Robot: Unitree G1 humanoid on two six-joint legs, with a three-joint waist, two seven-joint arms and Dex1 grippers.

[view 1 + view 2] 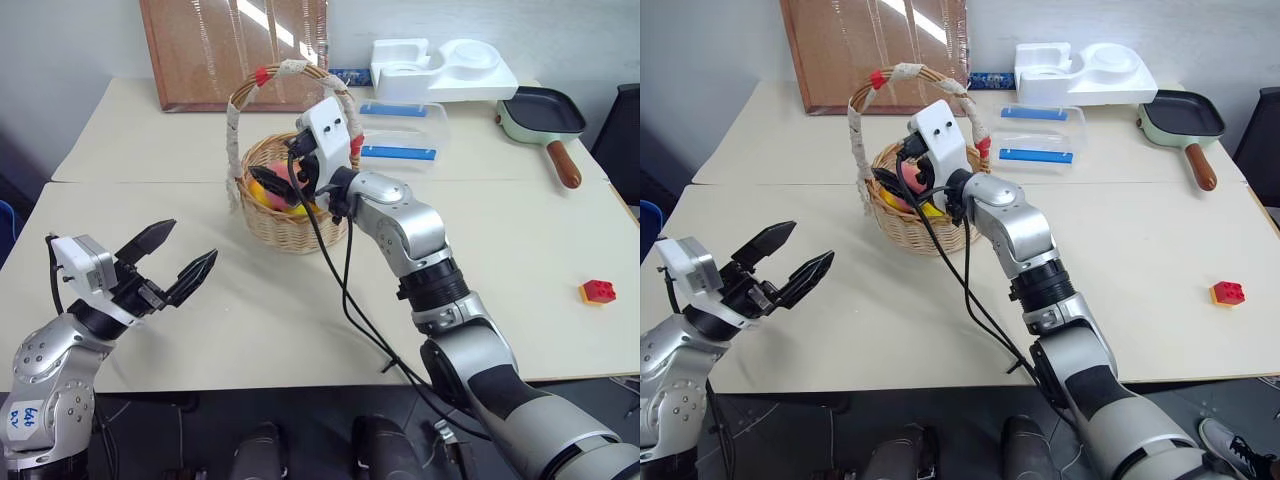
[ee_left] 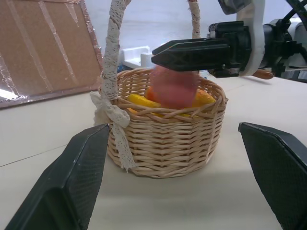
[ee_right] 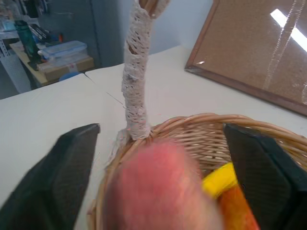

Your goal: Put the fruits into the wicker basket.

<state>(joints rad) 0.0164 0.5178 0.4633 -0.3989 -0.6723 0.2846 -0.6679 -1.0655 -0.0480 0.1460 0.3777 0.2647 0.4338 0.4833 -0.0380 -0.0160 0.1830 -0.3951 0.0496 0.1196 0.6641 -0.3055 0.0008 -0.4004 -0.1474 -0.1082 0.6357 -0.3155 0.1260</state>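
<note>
Peach (image 2: pixel 173 87) is dropping into the basket (image 2: pixel 165 143) beside the mango (image 2: pixel 141 101): your right end effector (image 3: pixel 160 167) gapes above; left end effector (image 1: pixel 172 262) idles open.

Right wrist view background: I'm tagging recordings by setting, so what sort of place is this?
Probably a lab or workshop: grey cabinets with cluttered shelving, pale joined work tables, and a wood-framed cork board leaning against the wall.

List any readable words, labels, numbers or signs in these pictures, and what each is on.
Blue handwriting on a small white sticker on the robot's left arm: too small to read with certainty.
Nothing readable on the round tan wicker basket, the clear plastic box with blue clips or the white foam tray.
</note>
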